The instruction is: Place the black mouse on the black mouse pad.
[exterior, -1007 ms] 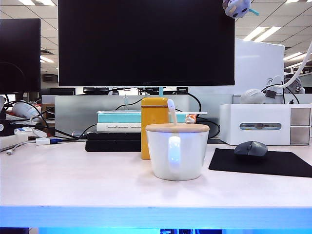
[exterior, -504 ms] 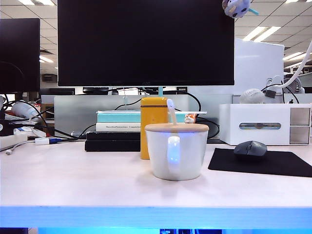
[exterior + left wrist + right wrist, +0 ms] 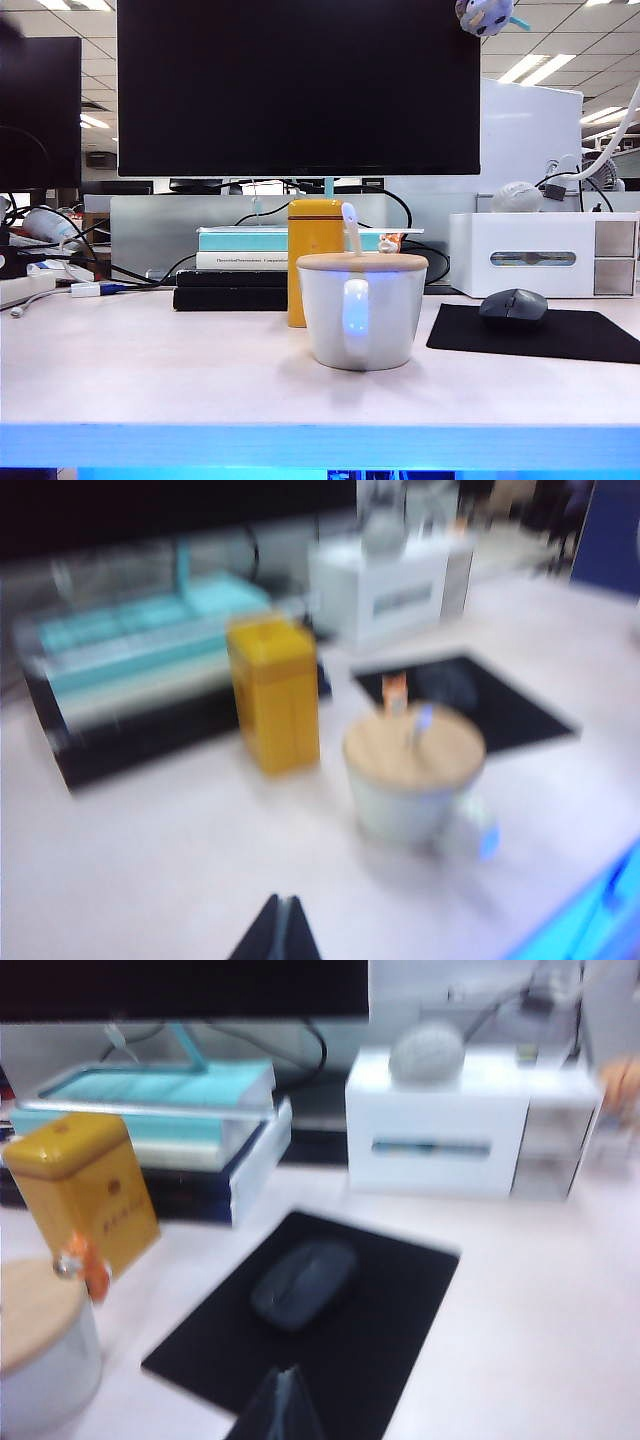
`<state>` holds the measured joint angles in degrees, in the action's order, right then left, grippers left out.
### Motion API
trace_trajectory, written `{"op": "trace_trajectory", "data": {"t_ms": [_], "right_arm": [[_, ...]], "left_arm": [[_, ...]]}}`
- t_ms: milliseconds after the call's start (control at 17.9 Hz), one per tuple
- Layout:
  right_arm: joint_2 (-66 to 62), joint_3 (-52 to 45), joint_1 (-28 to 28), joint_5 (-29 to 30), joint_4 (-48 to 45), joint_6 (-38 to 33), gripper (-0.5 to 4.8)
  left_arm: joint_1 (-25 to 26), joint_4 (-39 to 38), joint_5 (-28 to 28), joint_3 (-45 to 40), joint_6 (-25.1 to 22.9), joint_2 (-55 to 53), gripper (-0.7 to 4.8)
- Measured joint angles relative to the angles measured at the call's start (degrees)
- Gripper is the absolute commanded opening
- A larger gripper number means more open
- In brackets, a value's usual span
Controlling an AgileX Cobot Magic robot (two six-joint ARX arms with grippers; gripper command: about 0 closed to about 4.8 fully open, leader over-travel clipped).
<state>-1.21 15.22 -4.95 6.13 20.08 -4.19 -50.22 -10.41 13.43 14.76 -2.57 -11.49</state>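
The black mouse (image 3: 513, 305) lies on the black mouse pad (image 3: 560, 335) at the right of the desk, toward the pad's back left part. In the right wrist view the mouse (image 3: 303, 1282) rests on the pad (image 3: 390, 1310), and my right gripper (image 3: 285, 1372) hangs shut and empty over the pad's near edge. In the blurred left wrist view my left gripper (image 3: 283, 905) is shut and empty above bare desk, short of the white mug (image 3: 413, 775); the pad (image 3: 480, 705) lies beyond it. Only a dark blur of an arm shows in the exterior view, at the upper left edge.
A white mug (image 3: 360, 310) with a wooden lid and spoon stands mid-desk, a yellow tin (image 3: 315, 260) behind it. Stacked books (image 3: 235, 260) lie under the monitor (image 3: 300, 90). A white box (image 3: 545, 255) stands behind the pad.
In the exterior view the mouse, pad, mug and tin stand where they stood; a dark blur of an arm now shows at its upper left edge.
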Motion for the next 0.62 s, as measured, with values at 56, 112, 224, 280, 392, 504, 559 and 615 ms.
{"op": "trace_trajectory", "data": {"t_ms": [56,112,224,280,392,504,559,615], "right_arm": [[-0.02,-1.44,0.0,-0.09,-0.04,-0.92,-0.02],[-0.04,-3.02,0.0,-0.15,-0.04,-1.42,-0.02],[-0.09,-4.76,0.0,-1.18,-0.85,-1.99,-0.02],[-0.09,-5.25,0.0,-2.19,-1.46,-2.03,-0.01],[-0.02,-7.13,0.0,-3.41,-2.71,-2.1,-0.01],[-0.02,-8.85,0.0,-3.39,-2.62,-2.14,-0.01],[-0.02,-9.53,0.0,-3.37,-2.64,-2.16,-0.01],[-0.02,-11.21,0.0,-3.06,-2.69,-2.19,-0.01]], "left_arm": [[0.0,0.85,-0.09,-1.16,0.68,-1.4,-0.05],[0.0,1.55,-0.09,-2.45,0.92,-2.86,-0.05],[0.0,2.29,-0.24,-4.9,1.62,-4.52,-0.05],[0.0,2.82,-0.26,-5.97,2.27,-4.96,-0.05],[0.0,3.54,-0.48,-8.52,2.78,-5.11,-0.05],[0.0,4.81,-1.51,-10.73,2.91,-5.11,-0.05],[0.0,5.16,-1.86,-11.28,2.91,-5.11,-0.05],[0.0,5.4,-2.54,-12.07,2.89,-5.11,-0.05]]}}
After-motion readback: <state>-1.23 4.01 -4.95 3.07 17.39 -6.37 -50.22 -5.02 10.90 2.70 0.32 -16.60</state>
